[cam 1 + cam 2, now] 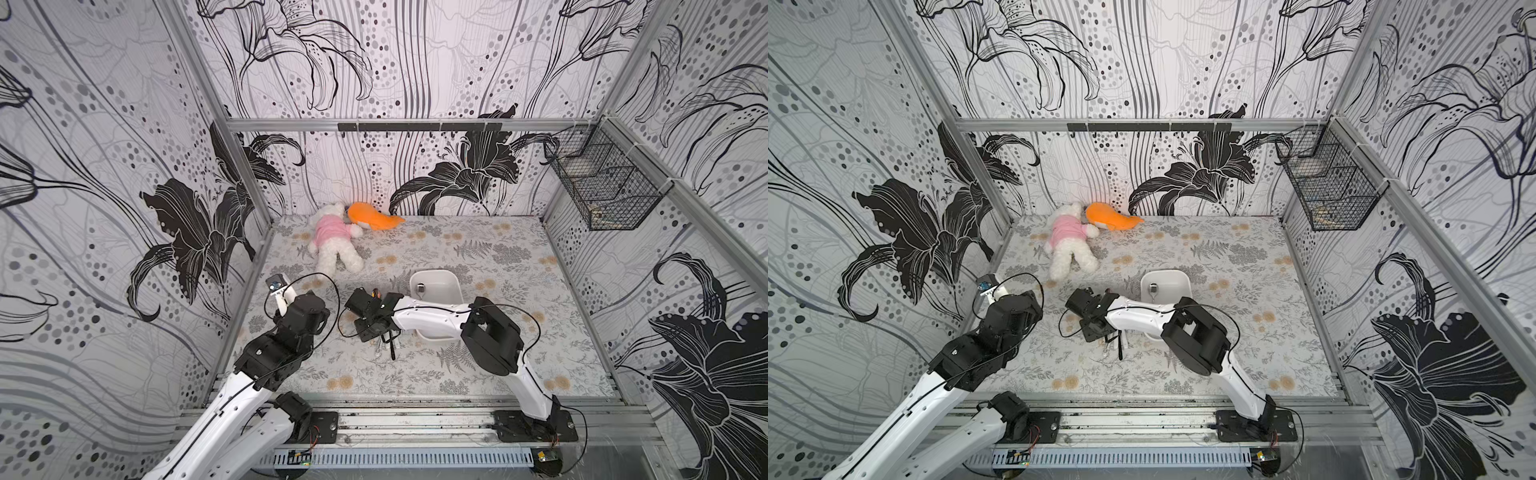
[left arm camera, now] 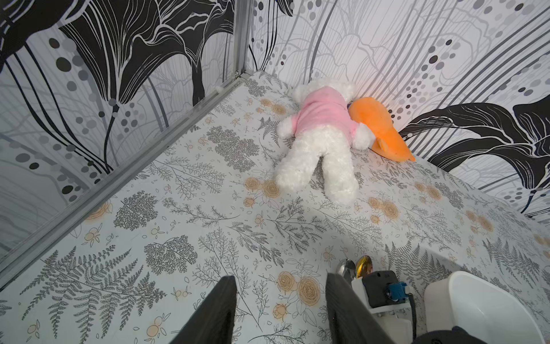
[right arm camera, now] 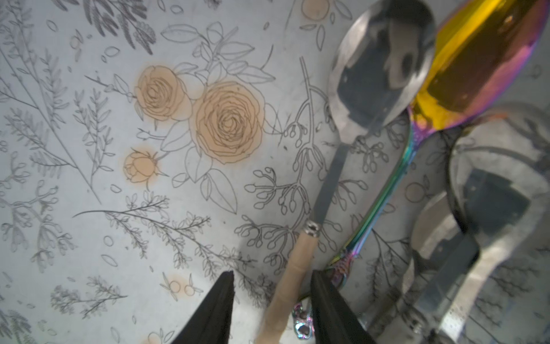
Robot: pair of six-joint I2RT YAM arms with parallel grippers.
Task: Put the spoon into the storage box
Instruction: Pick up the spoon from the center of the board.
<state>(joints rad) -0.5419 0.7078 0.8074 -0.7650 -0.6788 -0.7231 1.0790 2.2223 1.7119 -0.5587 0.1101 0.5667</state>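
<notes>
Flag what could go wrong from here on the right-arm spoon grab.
The rainbow spoon lies tight beside the beige-handled spoon, and its handle end sits by the right gripper, so closing may pinch or drag both.
The beige handle sits off-centre between the open jaws, so it could twist or slip.
The right forearm crosses over the storage box, so lifting could clip it.

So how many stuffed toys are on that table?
2: a white teddy in a pink shirt near the back wall, and an orange toy touching it against that wall. No others show.
</notes>
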